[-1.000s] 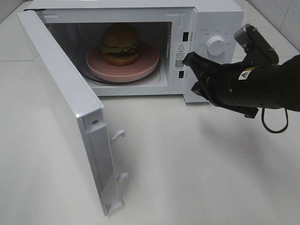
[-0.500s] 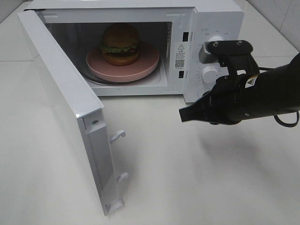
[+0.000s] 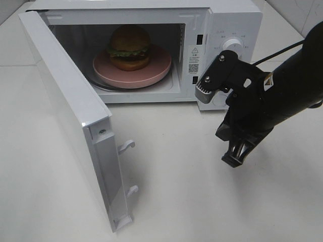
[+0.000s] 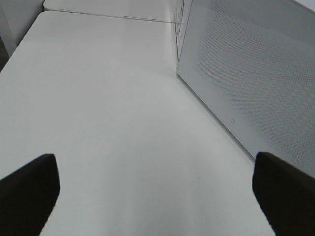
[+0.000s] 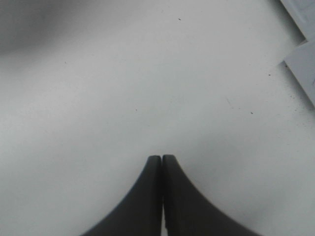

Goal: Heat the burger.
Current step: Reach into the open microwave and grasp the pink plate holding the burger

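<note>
Before the microwave (image 3: 237, 20), the right arm (image 3: 287, 91) has swung downward — jaws shut.

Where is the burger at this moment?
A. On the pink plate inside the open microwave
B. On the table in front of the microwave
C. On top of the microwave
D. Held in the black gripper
A: the burger sits on the pink plate inside the microwave, whose door stands wide open.
</note>
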Action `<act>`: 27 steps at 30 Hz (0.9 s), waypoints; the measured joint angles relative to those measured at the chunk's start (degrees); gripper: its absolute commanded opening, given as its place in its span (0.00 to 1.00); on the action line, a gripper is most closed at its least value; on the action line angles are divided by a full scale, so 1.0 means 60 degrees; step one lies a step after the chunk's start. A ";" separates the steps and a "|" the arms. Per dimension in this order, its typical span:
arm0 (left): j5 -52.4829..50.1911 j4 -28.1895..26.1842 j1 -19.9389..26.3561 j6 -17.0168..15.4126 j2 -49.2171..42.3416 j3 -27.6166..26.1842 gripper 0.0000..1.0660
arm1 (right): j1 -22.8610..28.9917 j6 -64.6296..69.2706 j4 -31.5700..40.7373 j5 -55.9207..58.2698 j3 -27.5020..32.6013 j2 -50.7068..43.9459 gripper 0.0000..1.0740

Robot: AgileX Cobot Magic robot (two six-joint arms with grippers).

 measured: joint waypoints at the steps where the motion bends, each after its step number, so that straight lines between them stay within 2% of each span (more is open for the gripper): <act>1: 0.0000 0.0000 0.0000 0.0000 0.0000 0.0000 0.94 | 0.0000 0.0000 0.0000 0.0000 0.0000 0.0000 0.02; 5: 0.0000 0.0000 0.0000 0.0000 0.0000 0.0000 0.94 | 0.0000 -0.0296 -0.1089 0.0420 -0.0401 0.0000 0.02; 12: 0.0000 0.0000 0.0000 0.0000 0.0000 0.0000 0.94 | 0.0000 -0.0621 -0.2387 0.0439 -0.0458 0.0000 0.03; 27: 0.0000 0.0000 0.0000 0.0000 0.0000 0.0000 0.94 | 0.0000 -0.1280 -0.2483 0.0611 -0.0458 0.0000 0.04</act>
